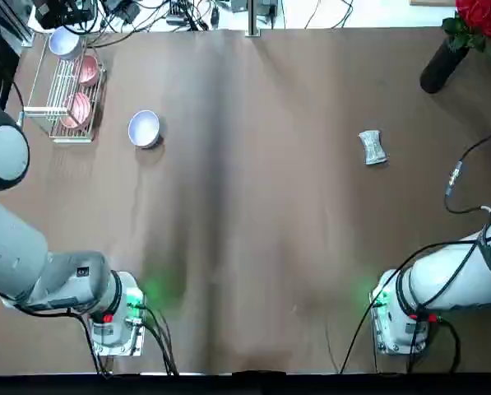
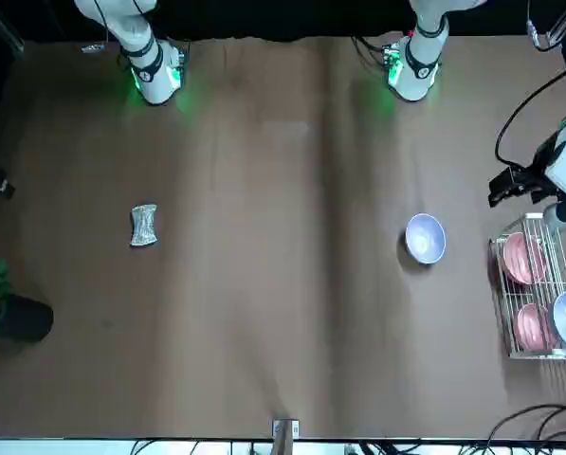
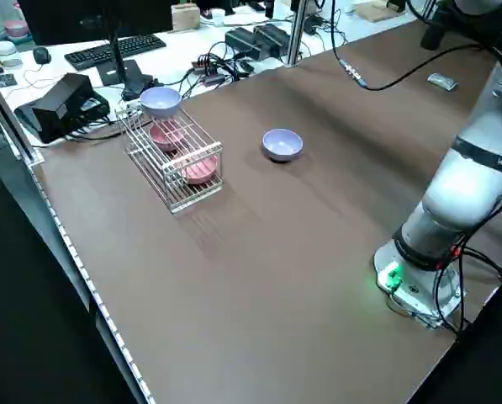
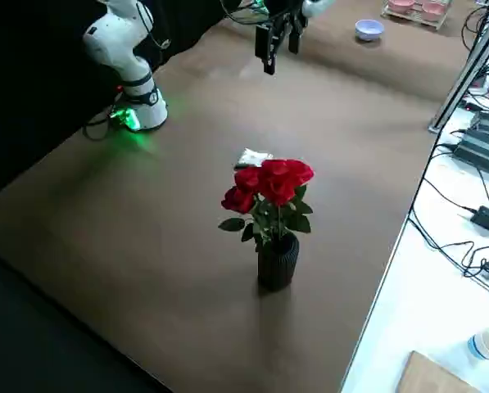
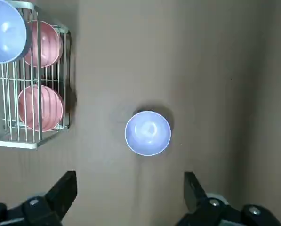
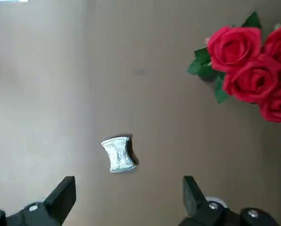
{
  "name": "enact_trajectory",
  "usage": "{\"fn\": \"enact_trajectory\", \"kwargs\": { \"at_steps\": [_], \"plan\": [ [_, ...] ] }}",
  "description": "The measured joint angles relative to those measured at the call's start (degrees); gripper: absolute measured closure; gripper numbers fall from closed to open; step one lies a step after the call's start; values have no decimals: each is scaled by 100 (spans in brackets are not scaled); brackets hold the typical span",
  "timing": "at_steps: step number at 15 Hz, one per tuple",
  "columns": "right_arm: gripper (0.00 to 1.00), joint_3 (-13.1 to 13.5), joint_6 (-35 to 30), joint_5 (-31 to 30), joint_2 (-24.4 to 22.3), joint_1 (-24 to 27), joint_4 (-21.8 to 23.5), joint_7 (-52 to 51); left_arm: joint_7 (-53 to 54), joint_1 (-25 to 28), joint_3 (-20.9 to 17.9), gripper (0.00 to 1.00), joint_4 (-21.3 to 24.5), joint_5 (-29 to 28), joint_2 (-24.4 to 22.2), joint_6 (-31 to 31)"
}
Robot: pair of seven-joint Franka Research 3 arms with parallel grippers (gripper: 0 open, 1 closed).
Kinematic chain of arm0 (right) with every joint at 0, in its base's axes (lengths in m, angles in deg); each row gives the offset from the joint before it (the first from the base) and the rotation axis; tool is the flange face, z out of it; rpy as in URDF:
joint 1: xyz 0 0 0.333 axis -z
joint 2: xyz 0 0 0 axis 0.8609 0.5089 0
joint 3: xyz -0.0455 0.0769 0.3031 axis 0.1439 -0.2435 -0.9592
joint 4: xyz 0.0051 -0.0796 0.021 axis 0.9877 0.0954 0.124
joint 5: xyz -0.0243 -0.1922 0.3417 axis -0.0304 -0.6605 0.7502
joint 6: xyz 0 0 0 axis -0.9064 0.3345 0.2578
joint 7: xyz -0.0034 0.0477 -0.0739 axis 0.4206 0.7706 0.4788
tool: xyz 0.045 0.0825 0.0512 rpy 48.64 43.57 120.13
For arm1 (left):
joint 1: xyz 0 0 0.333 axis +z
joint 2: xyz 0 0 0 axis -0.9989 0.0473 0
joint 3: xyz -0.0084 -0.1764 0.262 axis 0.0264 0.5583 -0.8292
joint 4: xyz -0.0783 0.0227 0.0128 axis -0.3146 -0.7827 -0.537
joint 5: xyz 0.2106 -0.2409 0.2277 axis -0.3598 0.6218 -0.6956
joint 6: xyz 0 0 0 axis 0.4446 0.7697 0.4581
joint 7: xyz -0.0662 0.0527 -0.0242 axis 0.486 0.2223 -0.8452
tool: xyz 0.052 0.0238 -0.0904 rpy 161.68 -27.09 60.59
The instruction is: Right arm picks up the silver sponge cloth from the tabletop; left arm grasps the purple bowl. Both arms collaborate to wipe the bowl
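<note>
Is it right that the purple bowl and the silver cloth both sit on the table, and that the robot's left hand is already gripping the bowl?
Not quite: the left gripper is open and holds nothing, as the left wrist view shows. The purple bowl and silver cloth do both sit on the table.

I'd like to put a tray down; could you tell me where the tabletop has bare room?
The widest patch lies between the purple bowl and the silver sponge cloth, reaching down towards the arms' bases. It is crowded at the far left, where the wire rack holds bowls, and far right, around the rose vase.
</note>
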Motion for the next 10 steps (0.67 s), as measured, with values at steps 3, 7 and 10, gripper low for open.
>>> {"fn": "enact_trajectory", "kwargs": {
  "at_steps": [3, 7, 10],
  "plan": [
    [0, -43, -28, 0, 16, -65, 114, -1, 1, 0, 0, 0, 0, 0, 0, 0],
    [0, -33, -61, 0, 14, -63, 125, -1, 1, -1, -3, 0, 2, 0, 0, -1],
    [0, -29, -71, 0, 14, -59, 152, -1, 4, -3, -1, 0, 39, 0, 34, -20]
  ]
}}
